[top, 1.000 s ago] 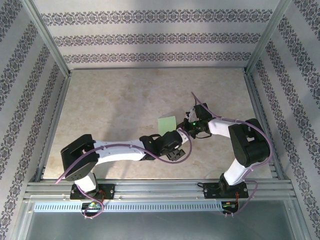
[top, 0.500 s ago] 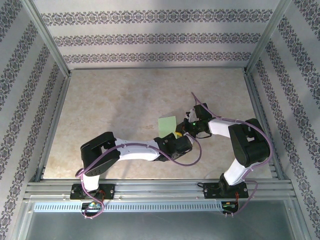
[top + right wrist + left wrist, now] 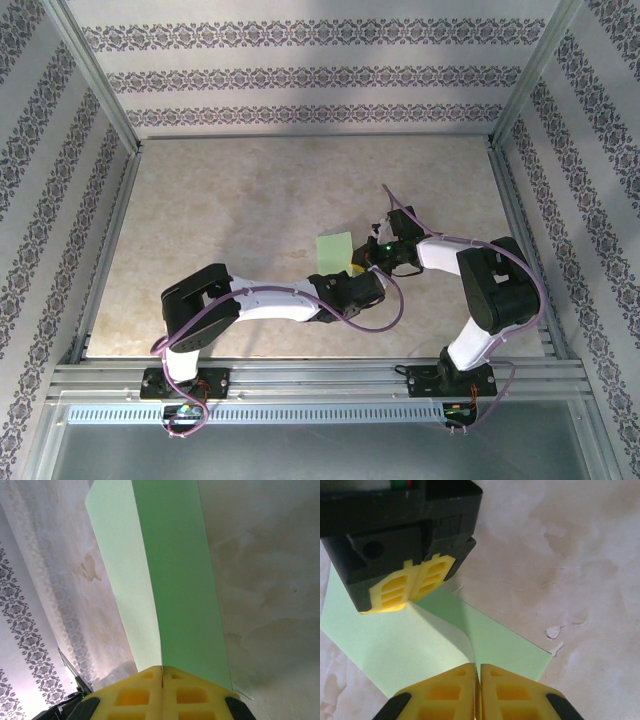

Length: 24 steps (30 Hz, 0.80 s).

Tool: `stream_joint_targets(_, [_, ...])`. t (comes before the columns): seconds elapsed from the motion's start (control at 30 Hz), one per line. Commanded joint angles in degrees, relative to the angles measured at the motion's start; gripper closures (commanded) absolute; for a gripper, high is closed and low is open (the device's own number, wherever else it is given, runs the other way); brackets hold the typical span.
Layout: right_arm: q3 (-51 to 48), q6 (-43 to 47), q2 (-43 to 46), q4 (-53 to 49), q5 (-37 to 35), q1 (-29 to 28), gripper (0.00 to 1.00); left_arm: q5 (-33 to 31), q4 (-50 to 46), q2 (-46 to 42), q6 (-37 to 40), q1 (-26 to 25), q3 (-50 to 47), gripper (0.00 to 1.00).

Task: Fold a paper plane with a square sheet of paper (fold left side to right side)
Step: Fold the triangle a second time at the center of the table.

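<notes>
Pale green square sheet of paper (image 3: pixel 333 247) lies mid-tabletop (image 3: pixel 220 210), partly folded, one flap curling up. Left arm is stretched low, wrist at the sheet's near edge. The left tool (image 3: pixel 478 675) is pinched closed on the raised flap. Right arm is bent at the elbow, reaching to the sheet's right side. The right tool (image 3: pixel 162 675) is also clamped on the sheet, fingers together.

Left gripper (image 3: pixel 479 672) and right gripper (image 3: pixel 412 587) face each other (close together), arms bent inward. Each clamps the sheet (image 3: pixel 380 640).
</notes>
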<state>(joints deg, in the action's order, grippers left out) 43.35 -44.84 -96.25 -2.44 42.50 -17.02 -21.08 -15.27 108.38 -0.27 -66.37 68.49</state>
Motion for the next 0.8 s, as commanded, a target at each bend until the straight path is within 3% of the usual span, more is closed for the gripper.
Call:
stream_joint_targets(0.0, [1.9,0.5,0.9,-1.2,-0.7,0.0,0.97,0.5,-0.7,-1.5,-1.0,0.1,0.2,0.95])
stream_joint_targets(0.23, [4.4,2.4,1.9,-2.8,-1.4,1.8,0.79,5.2,0.4,-4.0,-3.9,1.8,-1.4,1.00])
stream_joint_targets(0.37, [5.7,4.0,4.2,-4.0,-1.4,4.0,0.63,9.9,1.1,-5.3,-6.1,3.6,-2.5,1.00])
stream_joint_targets(0.47, [5.4,5.7,6.4,-5.6,-1.8,6.2,0.57,14.6,2.1,-6.3,-8.4,5.6,-3.3,1.00])
stream_joint_targets(0.67, [0.3,8.9,12.9,-7.7,-2.4,10.9,0.57,22.4,4.3,-7.6,-13.1,9.5,-4.7,1.00])
stream_joint_targets(0.77, [-2.6,10.6,15.9,-8.6,-1.3,12.1,0.66,25.9,5.9,-8.6,-15.3,11.3,-5.9,1.00])
